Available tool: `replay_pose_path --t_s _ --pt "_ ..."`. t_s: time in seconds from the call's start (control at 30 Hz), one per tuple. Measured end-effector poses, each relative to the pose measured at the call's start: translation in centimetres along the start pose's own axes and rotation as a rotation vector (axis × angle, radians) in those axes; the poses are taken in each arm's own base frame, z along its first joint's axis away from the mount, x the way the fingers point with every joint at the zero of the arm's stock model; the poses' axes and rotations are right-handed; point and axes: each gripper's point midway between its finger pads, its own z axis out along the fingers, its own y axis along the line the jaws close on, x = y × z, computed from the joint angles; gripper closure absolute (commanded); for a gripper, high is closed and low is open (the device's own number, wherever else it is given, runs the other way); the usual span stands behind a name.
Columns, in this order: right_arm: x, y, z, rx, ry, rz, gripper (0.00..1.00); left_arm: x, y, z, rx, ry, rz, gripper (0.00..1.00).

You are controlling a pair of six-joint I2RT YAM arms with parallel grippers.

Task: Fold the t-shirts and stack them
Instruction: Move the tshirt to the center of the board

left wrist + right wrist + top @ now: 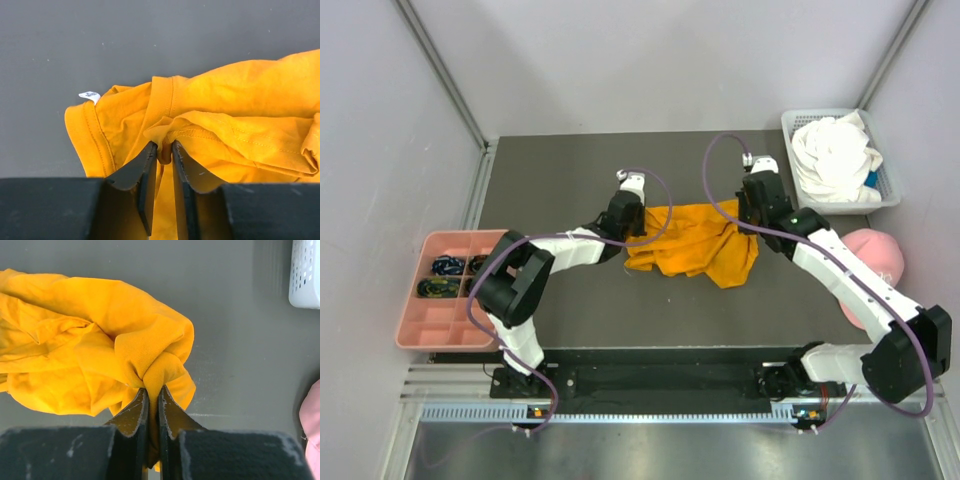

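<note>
Orange t-shirt (692,243) lies crumpled at the centre of the top view on the dark table (560,170). The left gripper (164,147) pinches a hem fold at its left edge, jaws nearly together. The right gripper (153,390) is clamped tight on a bunch at its right edge. The white t-shirt (835,155) sits heaped in the white basket (790,125) at upper right, with a pink cap (878,255) below it.

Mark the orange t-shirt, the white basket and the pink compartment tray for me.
orange t-shirt (695,245): top view, middle of the crumpled fabric.
white basket (823,113): top view, far rim.
pink compartment tray (428,325): top view, bare near compartment.
</note>
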Motion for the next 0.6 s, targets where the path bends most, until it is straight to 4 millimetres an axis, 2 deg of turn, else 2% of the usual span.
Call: replay_pose_path --t_s 0.07,0.23,0.6 --pt "0.3 0.0 0.1 -0.001 0.007 -0.002 1.00 -0.2 -0.1 0.1 0.002 -0.006 -0.001 0.82" --pt "1.0 -0.1 0.0 -0.006 0.020 0.002 1.00 -1.0 0.0 0.3 -0.010 -0.035 -0.009 1.00" --pt "2.1 -0.2 -0.7 -0.018 0.034 0.016 1.00 -2.5 1.5 0.2 -0.101 -0.095 0.000 1.00"
